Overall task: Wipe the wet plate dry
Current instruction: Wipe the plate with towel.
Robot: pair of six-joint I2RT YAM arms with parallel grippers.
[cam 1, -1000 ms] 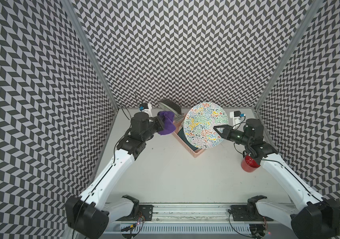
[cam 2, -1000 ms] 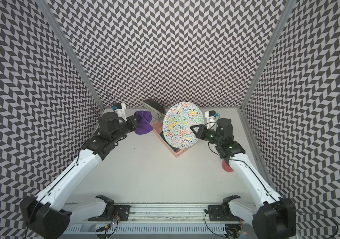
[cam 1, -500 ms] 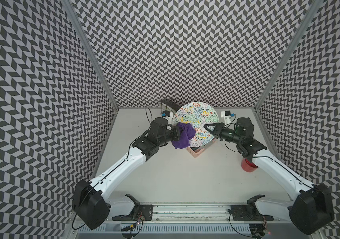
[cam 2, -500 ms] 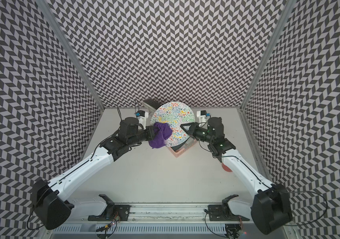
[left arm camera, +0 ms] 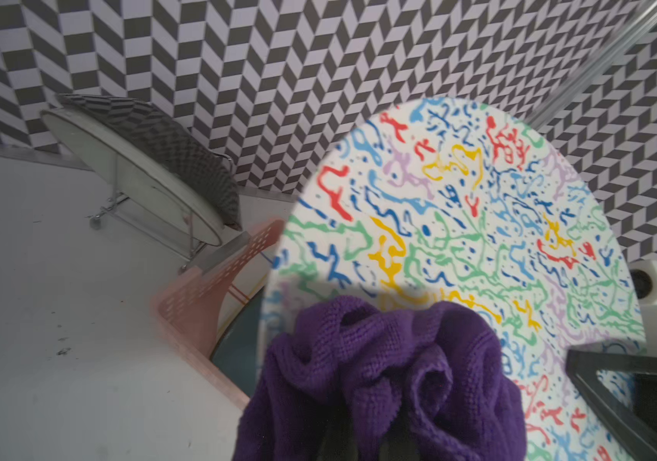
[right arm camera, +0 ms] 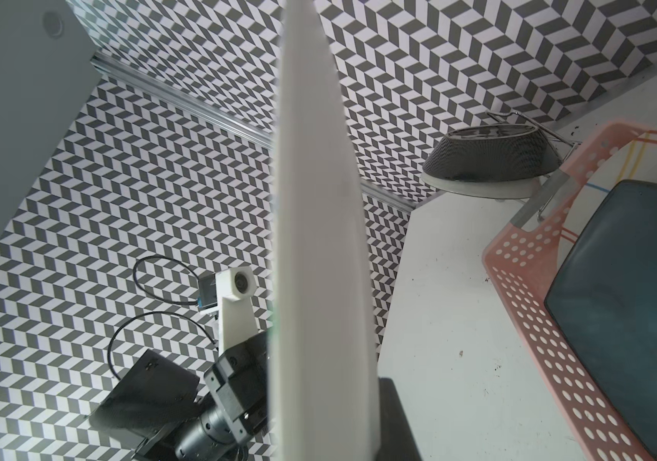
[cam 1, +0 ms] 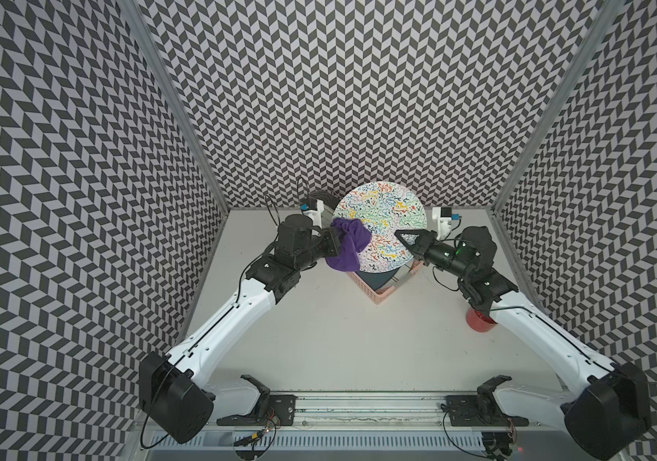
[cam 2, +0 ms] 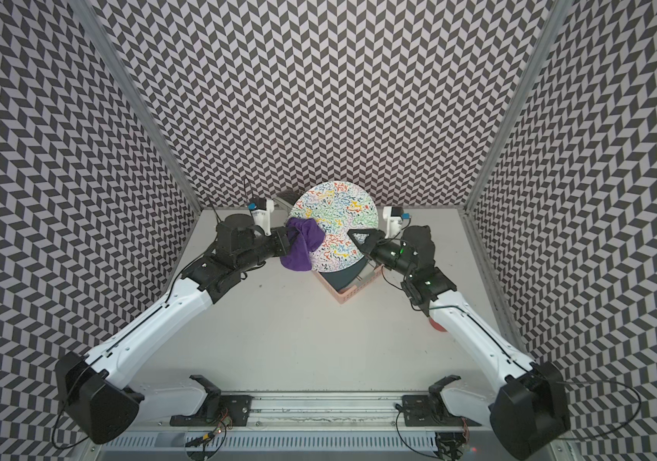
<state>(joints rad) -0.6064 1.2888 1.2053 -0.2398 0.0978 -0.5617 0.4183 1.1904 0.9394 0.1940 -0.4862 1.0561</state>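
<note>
Pale surface [cam 1: 338,339], pink basket [cam 1: 382,293] under the R pincer [cam 1: 401,236]. Squiggle-print plate [cam 1: 386,223] is up in the air, tilted nearly on edge, far rim clamped in that R pincer, face toward the L pincer [cam 1: 335,242]. L pincer is closed on a bunched purple cloth [cam 1: 348,247] touching the plate's near edge. The uncovered face lies straight ahead of it, so the L arm prob. does the wiping.

Both top views are bright, evenly lit and sharp; the chevron-patterned walls [cam 1: 358,99] bow toward the frame edges. Faint soft shadows lie on the pale grey tabletop [cam 1: 338,339]. In the left wrist view the crumpled purple knitted cloth [left arm camera: 378,379] shades a band of the round white plate with multicoloured squiggles [left arm camera: 458,239]; the pink perforated plastic basket [left arm camera: 207,295] is blurred.
</note>
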